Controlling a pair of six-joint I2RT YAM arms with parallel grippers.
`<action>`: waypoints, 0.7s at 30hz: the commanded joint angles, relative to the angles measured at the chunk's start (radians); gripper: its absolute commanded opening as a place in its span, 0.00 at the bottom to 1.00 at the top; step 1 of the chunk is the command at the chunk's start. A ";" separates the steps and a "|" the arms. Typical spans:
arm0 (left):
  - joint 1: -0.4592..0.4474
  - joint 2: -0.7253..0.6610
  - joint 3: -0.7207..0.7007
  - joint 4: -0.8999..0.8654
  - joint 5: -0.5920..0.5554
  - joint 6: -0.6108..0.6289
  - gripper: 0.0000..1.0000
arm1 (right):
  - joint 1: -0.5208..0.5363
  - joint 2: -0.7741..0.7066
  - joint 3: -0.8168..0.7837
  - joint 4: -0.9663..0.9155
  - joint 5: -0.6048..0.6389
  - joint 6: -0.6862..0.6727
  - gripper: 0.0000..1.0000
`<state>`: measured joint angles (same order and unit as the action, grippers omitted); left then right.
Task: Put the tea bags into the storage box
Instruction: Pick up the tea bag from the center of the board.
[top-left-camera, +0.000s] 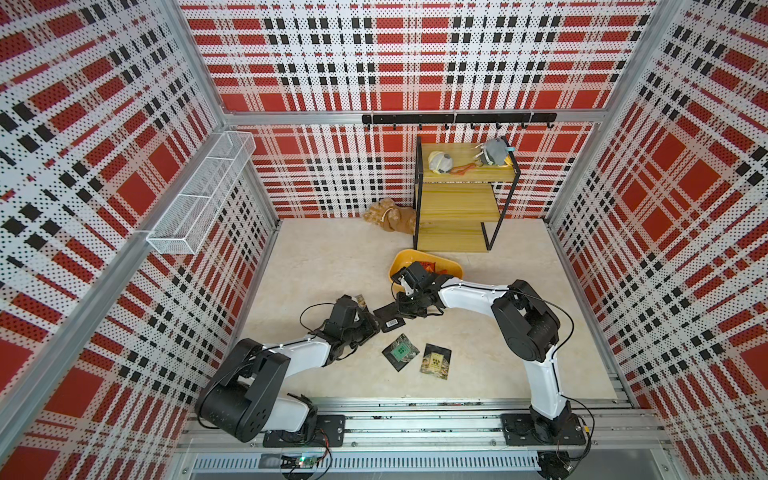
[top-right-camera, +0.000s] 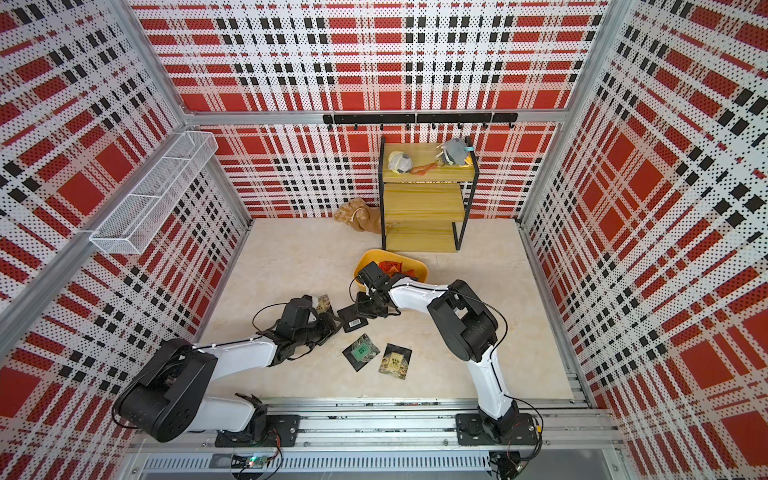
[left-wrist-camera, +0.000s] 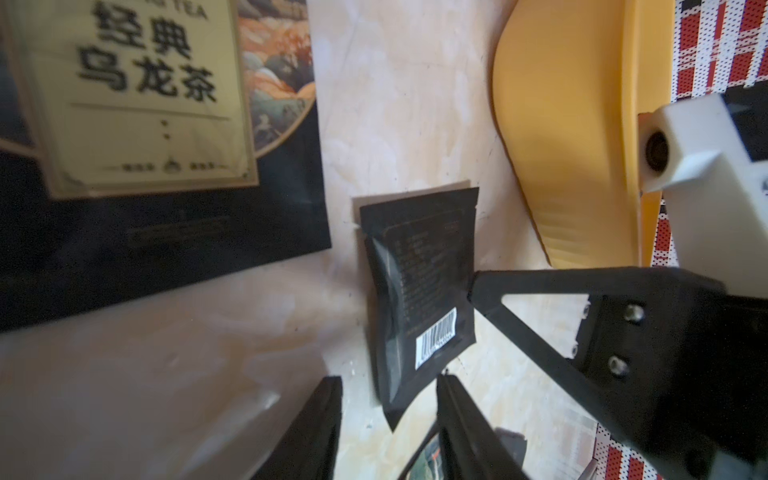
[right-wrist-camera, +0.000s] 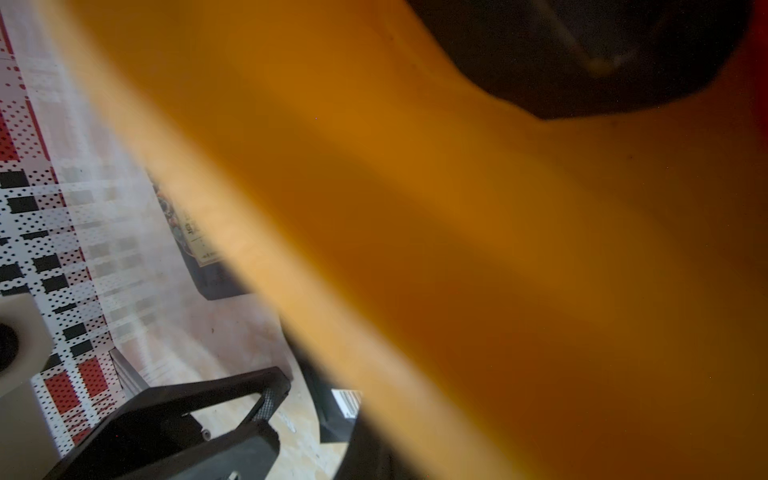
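Nearest the rail, a green sachet and a tan sachet lay flat on the table, side by side but not touching. Beyond them the left gripper hung low with its fingers apart. A corner of the barcode sachet sat between them, ungripped, and an oolong sachet lay beside it. The right gripper was closed, apparently pinching the barcode sachet's far edge. Just behind stood the box, with red sachets inside. A thin edge pinch on limp foil could slip, so the lift wanted to be slow and high enough to clear the box wall, with release over the middle; the left fingers should back off first. Only the left wrist view showed the pinch: the top views buried it under the wrist, and the right wrist view was mostly blurred yellow wall. Only the top views showed the box's contents clearly.
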<state>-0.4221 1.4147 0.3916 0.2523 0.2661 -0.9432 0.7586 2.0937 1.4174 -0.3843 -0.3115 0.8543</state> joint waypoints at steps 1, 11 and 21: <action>-0.022 0.037 0.000 0.051 0.002 -0.006 0.42 | 0.009 0.031 -0.006 -0.028 0.001 -0.013 0.00; -0.041 0.068 0.001 0.090 0.002 -0.019 0.40 | 0.008 0.049 -0.013 -0.043 -0.011 -0.024 0.00; -0.060 0.090 0.017 0.094 0.002 -0.021 0.32 | 0.008 0.051 0.001 -0.057 -0.014 -0.036 0.00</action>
<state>-0.4706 1.4864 0.3962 0.3538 0.2661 -0.9657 0.7586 2.1048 1.4178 -0.3912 -0.3290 0.8314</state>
